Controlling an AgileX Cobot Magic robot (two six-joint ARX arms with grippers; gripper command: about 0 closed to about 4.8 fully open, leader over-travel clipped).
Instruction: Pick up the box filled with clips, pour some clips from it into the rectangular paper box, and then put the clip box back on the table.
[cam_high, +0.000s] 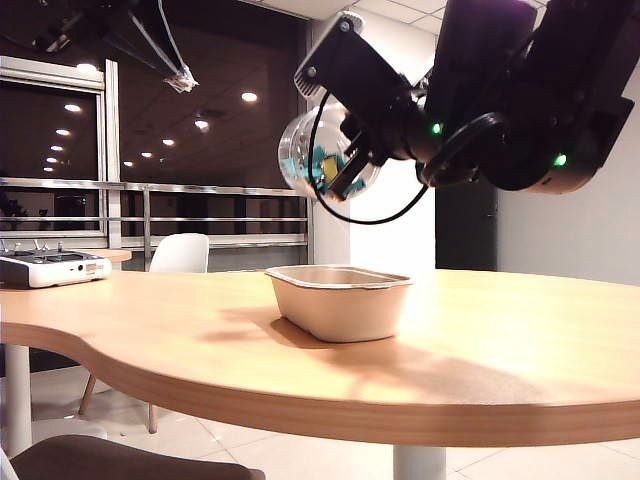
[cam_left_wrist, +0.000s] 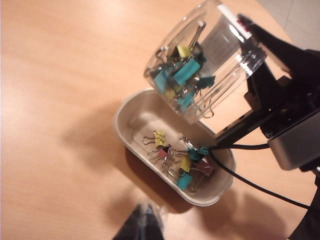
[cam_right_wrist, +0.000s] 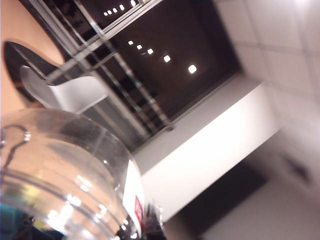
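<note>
Right gripper (cam_high: 345, 165) sits in the upper middle of the exterior view, clamped on the box filled with clips (cam_high: 318, 155), which hangs in the air tipped on its side directly above the rectangular paper box (cam_high: 340, 300). Its black arm reaches in from the upper right corner of that view, wrist bent toward the left, with a black cable looping beneath it. In the left wrist view the jar's mouth faces down toward the tray, and the clips (cam_left_wrist: 182, 80) crowd against the lower wall of the clear plastic. A small heap of clips already lies in the lower right half of the tray, clear of its rolled rim.

Left gripper (cam_left_wrist: 145, 225) shows only as dark blurred tips at the bottom edge of the left wrist view, pressed together and holding nothing, above bare wood just short of the tray's near end.

On the table (cam_high: 500, 340), the tray stands near the middle, well back from the curved front edge, with open wood on every side of it. At the far left of the exterior view, a white device (cam_high: 50, 267) rests on the same table, and a white chair (cam_high: 180, 253) stands behind, before dark windows.
</note>
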